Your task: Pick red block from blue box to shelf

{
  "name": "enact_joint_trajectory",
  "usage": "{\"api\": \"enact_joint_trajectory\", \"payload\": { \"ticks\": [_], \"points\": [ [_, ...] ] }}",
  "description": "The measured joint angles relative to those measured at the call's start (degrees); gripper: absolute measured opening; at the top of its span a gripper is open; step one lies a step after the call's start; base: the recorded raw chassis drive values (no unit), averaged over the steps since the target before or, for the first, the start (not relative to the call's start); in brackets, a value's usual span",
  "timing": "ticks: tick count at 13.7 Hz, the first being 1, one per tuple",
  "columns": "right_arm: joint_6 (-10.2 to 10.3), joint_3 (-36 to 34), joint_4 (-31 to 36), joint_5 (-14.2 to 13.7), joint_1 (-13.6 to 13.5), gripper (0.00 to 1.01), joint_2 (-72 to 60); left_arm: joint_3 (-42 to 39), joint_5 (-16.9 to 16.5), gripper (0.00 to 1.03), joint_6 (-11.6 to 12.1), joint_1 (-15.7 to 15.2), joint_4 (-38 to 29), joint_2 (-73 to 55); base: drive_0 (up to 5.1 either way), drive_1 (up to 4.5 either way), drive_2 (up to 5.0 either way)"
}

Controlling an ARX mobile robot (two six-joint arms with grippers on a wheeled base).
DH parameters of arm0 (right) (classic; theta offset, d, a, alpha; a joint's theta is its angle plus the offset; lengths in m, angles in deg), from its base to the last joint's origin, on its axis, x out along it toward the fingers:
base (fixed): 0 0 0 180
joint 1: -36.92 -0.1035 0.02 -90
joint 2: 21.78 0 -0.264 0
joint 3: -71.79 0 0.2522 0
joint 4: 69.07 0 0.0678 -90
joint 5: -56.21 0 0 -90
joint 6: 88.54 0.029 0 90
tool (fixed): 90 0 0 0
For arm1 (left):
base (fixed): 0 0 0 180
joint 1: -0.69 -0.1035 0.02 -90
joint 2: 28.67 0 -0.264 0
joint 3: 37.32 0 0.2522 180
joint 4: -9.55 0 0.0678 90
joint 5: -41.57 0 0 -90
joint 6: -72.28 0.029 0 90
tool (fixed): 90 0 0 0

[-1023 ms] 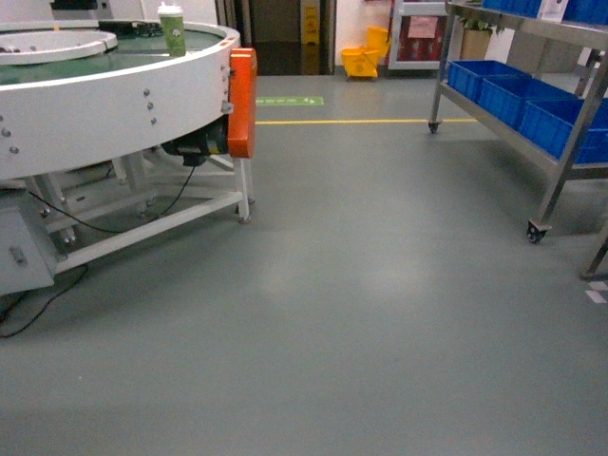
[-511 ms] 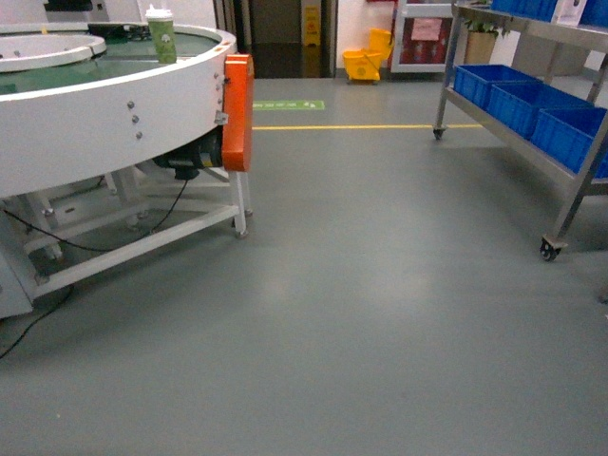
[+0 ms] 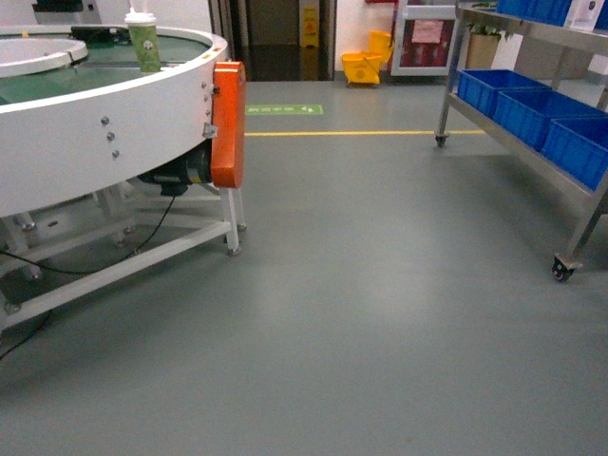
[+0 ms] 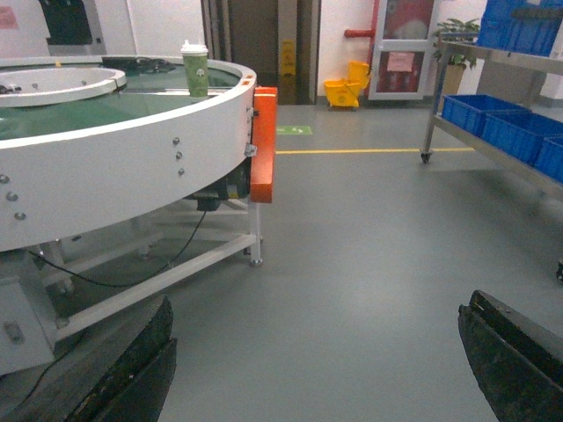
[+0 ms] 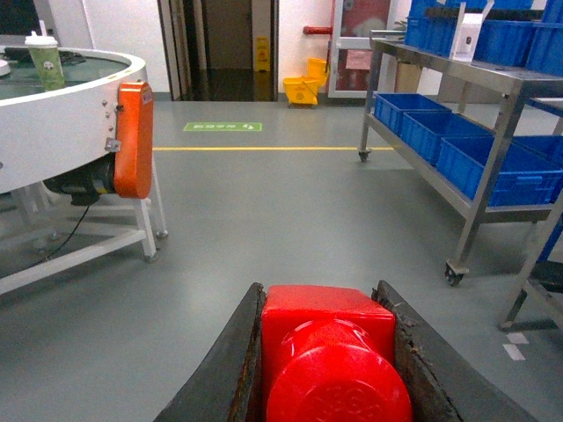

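Right tool (image 5: pixel 327 369) clamped on the red block (image 5: pixel 330 356), stud facing the wrist camera, held above bare floor (image 3: pixel 380 313). Left tool (image 4: pixel 317 374) fingers wide apart, nothing between them. Shelf (image 5: pixel 493 132) stands off to the right, dark blue crates (image 5: pixel 457 132) on its tiers. Round conveyor surface (image 3: pixel 104 104) on the left, green cup (image 3: pixel 143 43) on top.

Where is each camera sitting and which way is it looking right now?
Head: on the robot, looking forward and down over the floor; no arm shows.
Left wrist: behind the open left hand, facing the round conveyor table.
Right wrist: behind the right hand, shut on the red block, facing the shelf.
All share the yellow mop bucket.
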Motion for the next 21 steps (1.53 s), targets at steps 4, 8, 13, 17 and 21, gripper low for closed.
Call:
{"api": "enact_joint_trajectory", "payload": {
  "ticks": [4,8,13,17,21],
  "points": [
    [0.0,0.0,-0.3,0.0,0.0,0.28,0.0,0.0,0.0,0.98,0.0,0.0,0.0,0.0,0.0,4.32,-4.3],
    [0.0,0.0,-0.3,0.0,0.0,0.28,0.0,0.0,0.0,0.98,0.0,0.0,0.2,0.0,0.0,4.31,-4.3],
    [0.0,0.0,-0.2,0.0,0.0,0.28,0.0,0.0,0.0,0.98,0.0,0.0,0.2,0.0,0.0,4.31,-4.3],
    [0.0,0.0,-0.2,0.0,0.0,0.28,0.0,0.0,0.1,0.98,0.0,0.0,0.1,0.0,-0.1,4.24,-4.4],
    [0.0,0.0,0.1,0.0,0.0,0.28,0.0,0.0,0.2,0.98,0.0,0.0,0.0,0.0,-1.2,-0.14,-2.2]
  ]
}}
